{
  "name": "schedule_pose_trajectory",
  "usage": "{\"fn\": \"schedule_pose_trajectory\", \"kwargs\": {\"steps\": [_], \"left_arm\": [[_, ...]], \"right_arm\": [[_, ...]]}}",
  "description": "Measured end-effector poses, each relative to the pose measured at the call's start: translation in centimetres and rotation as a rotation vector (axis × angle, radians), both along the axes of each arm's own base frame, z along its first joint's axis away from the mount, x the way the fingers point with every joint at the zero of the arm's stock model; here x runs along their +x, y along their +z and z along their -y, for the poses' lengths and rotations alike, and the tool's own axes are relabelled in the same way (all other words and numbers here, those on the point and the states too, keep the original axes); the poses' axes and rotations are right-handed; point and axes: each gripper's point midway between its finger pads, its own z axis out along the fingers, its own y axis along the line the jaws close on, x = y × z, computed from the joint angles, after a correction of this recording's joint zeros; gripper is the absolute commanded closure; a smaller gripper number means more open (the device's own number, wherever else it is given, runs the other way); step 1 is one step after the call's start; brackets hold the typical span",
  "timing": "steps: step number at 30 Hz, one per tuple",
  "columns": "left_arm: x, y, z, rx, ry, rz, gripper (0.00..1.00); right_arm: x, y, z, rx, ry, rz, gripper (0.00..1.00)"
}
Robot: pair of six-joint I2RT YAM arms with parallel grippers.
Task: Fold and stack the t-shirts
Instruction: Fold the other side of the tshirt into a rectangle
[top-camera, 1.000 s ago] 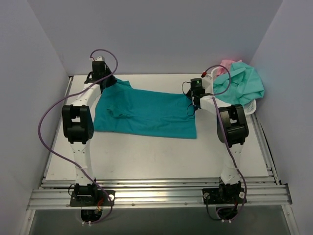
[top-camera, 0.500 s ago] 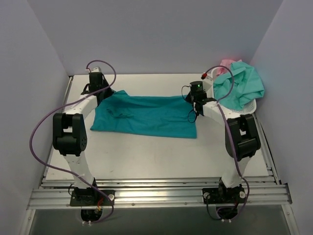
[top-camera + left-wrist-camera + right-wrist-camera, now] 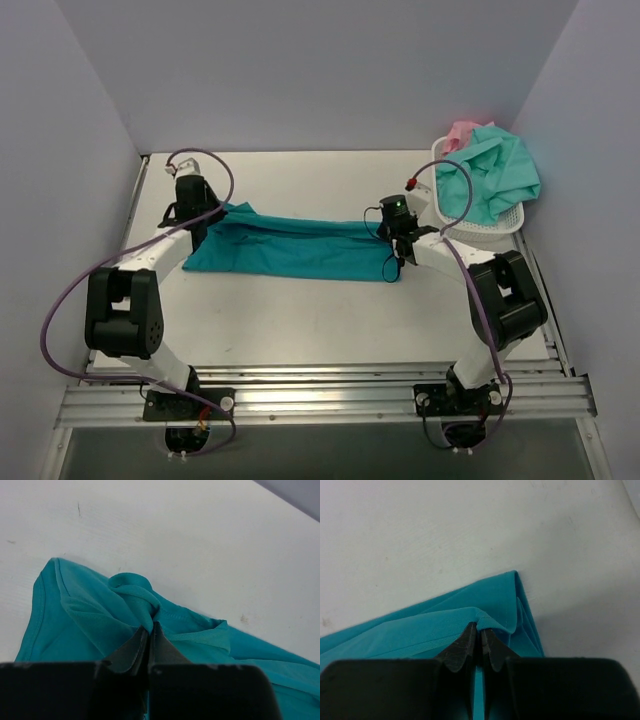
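The deep teal t-shirt [image 3: 300, 245] lies stretched across the middle of the white table, its far edge lifted and drawn toward the near side. My left gripper [image 3: 192, 205] is shut on its left far corner; the left wrist view shows the cloth [image 3: 100, 620] bunched between the tips of that gripper [image 3: 150, 626]. My right gripper [image 3: 396, 222] is shut on the right far corner; in the right wrist view the hem [image 3: 485, 605] is pinched at its tips [image 3: 480, 630]. A mint-green t-shirt [image 3: 495, 175] and a pink one [image 3: 463, 131] lie heaped in the basket.
A white perforated basket [image 3: 495, 222] stands at the back right, close behind my right arm. Grey walls close in the table on the left, back and right. A metal rail [image 3: 320, 395] runs along the near edge.
Both grippers have pulled the shirt's far edge toward the near side, folding the cloth over itself. The shirt now looks narrower front to back. Both arms have drawn back.
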Motion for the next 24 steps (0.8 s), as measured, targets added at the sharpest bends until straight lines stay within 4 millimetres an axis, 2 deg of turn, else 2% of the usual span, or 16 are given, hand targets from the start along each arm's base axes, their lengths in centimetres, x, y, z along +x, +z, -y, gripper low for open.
{"fn": "schedule_pose_trajectory", "kwargs": {"steps": [6,9,12,13,15,17,18,19,20,22,24], "left_arm": [[-3.1,-4.1,0.7,0.035,0.0,-0.08,0.91],[-3.9,-5.2,0.9,0.05,0.02,-0.11,0.87],[-4.1,-5.5,0.5,0.054,0.061,-0.121,0.66],[-4.2,-5.6,0.3,0.054,0.08,-0.124,0.5],[-4.4,-5.8,-0.2,0.053,0.115,-0.134,0.4],[-4.8,-6.3,-0.6,0.054,0.15,-0.154,0.26],[-5.0,-6.5,-0.8,0.054,0.164,-0.164,0.23],[-5.2,-6.8,-1.1,0.053,0.184,-0.174,0.22],[-5.4,-6.9,-1.2,0.053,0.198,-0.182,0.21],[-5.8,-7.3,-1.6,0.055,0.226,-0.196,0.21],[-6.1,-7.4,-2.0,0.061,0.252,-0.203,0.21]], "right_arm": [[-2.7,-3.1,0.3,-0.034,-0.007,-0.062,1.0],[-3.8,-4.2,0.6,-0.042,-0.016,-0.081,1.0],[-4.6,-5.2,0.8,-0.046,-0.027,-0.095,1.0],[-4.8,-5.3,0.7,-0.047,-0.028,-0.097,1.0],[-5.0,-5.6,0.9,-0.048,-0.039,-0.099,1.0],[-5.2,-5.8,0.9,-0.045,-0.05,-0.099,0.81],[-5.3,-5.9,1.0,-0.043,-0.057,-0.099,0.68],[-5.4,-6.0,1.1,-0.043,-0.064,-0.099,0.39],[-5.5,-6.1,1.3,-0.04,-0.075,-0.099,0.24],[-6.0,-6.4,1.6,-0.05,-0.089,-0.103,0.05],[-6.1,-6.1,1.8,-0.055,-0.098,-0.097,0.01]]}}
